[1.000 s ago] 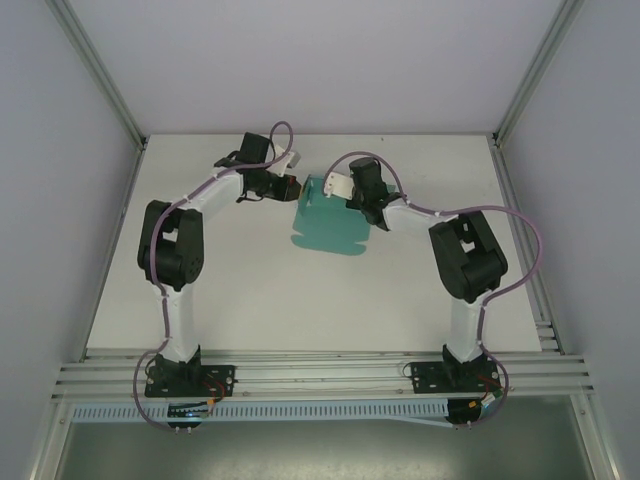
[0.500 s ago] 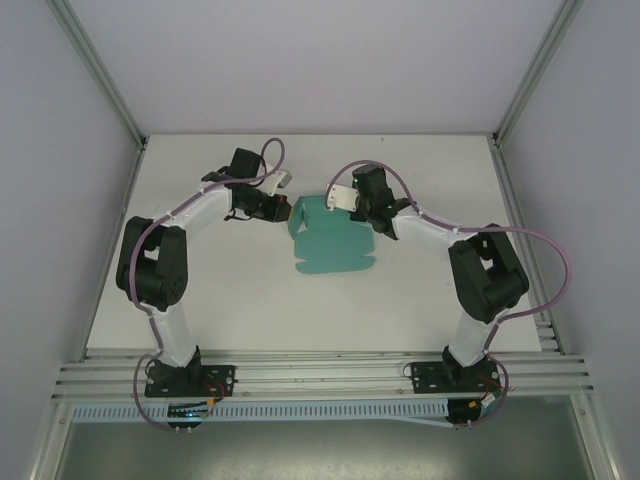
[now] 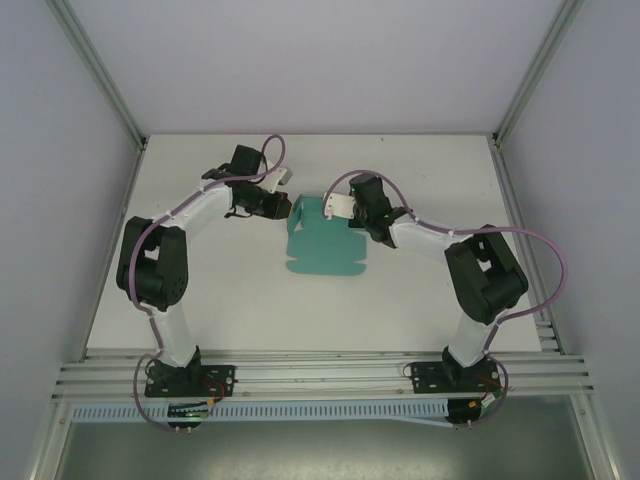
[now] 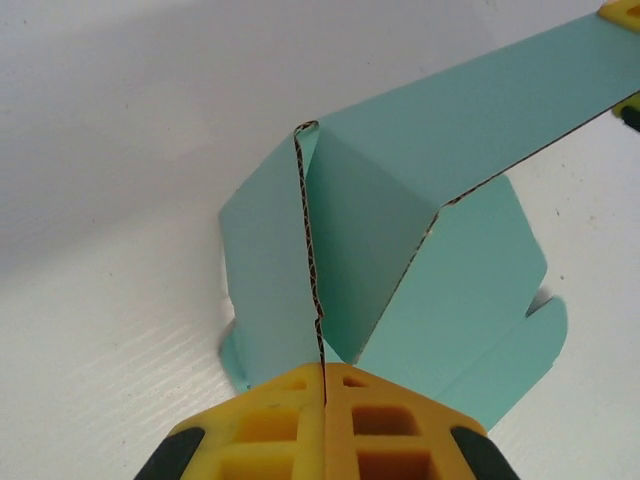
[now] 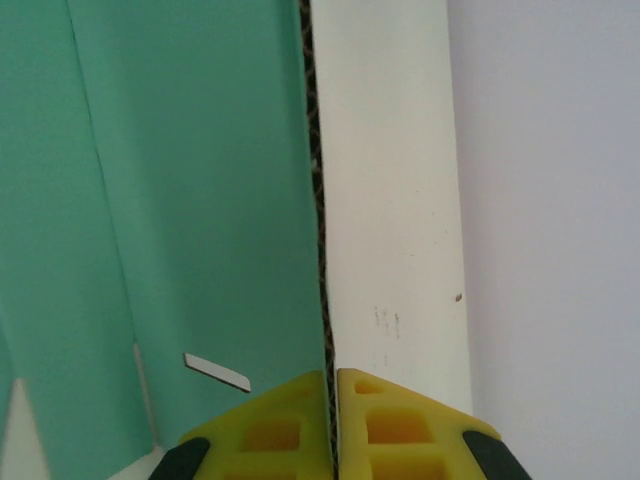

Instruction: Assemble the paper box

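White tabletop [image 3: 220,300] inside pale grey walls carries the whole scene, both arms reaching in from 6 o'clock.

Seen from above, the left gripper [image 3: 287,209] sits at about 10 o'clock from the table's middle. Its jaws are pressed together on the left end of the paper box [image 3: 325,248]. In the left wrist view, the left gripper [image 4: 323,375] pinches a raw corrugated edge of the paper box [image 4: 400,220], which is partly folded, with one panel standing up over the flat sheet.

The teal card lies between the two grippers, its long axis running from 12 to 6 o'clock. Its far end is lifted and its near flaps rest on the table.

The right gripper [image 3: 338,207] is at the card's far right corner, and the card lies toward 8 o'clock from it. Up close, the right gripper [image 5: 332,385] is clamped thin on the edge of the paper box [image 5: 200,200].

The coming fold likely turns on this: the left gripper holds the left side panel and the right gripper the raised far panel, neither nearer than the other, so they would need to move together.

Compared with a second ago, the sheet has shifted toward 6 o'clock. The left elbow has swung out toward 9 o'clock, and the right jaws have come together on the card.
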Motion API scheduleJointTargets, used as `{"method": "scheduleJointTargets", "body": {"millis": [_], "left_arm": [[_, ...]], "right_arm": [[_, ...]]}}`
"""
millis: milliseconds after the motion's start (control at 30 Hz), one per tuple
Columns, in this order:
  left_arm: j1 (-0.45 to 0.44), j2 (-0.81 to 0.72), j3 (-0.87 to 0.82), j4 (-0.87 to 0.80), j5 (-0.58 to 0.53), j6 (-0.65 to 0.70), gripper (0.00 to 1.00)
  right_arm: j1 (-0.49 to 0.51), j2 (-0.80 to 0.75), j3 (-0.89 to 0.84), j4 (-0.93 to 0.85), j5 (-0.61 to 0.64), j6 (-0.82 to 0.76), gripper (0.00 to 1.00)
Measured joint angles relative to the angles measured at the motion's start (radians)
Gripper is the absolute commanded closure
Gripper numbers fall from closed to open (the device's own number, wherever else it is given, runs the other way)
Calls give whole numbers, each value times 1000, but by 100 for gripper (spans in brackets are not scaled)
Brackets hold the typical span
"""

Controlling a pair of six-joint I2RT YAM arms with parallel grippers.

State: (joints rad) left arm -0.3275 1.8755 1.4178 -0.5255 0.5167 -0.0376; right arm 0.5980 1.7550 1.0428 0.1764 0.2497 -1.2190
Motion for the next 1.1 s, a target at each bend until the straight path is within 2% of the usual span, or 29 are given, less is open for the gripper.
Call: {"method": "scheduleJointTargets", "body": {"millis": [67,100,167,200,233,267,367,467,633,667,733,767,867,933,1100], "left_arm": [[0,0,0,1,6,-8,62],[0,-2,-1,2,5,-17,56],[0,-13,-8,6,-8,-29,34],[0,-27,-18,9,-24,-40,27],[2,-43,-31,13,-38,-50,10],[6,-63,-47,18,-51,-63,2],[48,-138,-123,51,-67,-108,1],[126,-192,-192,81,-72,-158,2],[204,-163,-201,108,-111,-217,3],[207,-143,-198,117,-114,-224,8],[208,-79,-177,130,-113,-232,31],[208,-42,-161,132,-106,-232,37],[207,50,-144,176,-31,-221,41],[198,71,-152,197,25,-198,49],[103,73,-154,225,88,-99,52]], "right_arm": [[11,-3,-40,71,25,-7,100],[14,-5,-60,108,41,-11,100],[20,-8,-92,167,62,-26,100],[24,-8,-109,197,73,-37,100],[29,-8,-126,230,86,-51,100],[34,-8,-140,255,99,-64,100],[61,-4,-192,359,142,-127,100],[90,45,-210,492,200,-217,100],[113,106,-224,644,253,-310,100],[114,106,-225,650,256,-314,100],[114,106,-225,652,259,-312,100],[116,105,-225,649,260,-310,100],[116,97,-225,629,259,-287,100],[116,89,-225,610,259,-267,100],[115,82,-213,566,259,-229,100]]}}
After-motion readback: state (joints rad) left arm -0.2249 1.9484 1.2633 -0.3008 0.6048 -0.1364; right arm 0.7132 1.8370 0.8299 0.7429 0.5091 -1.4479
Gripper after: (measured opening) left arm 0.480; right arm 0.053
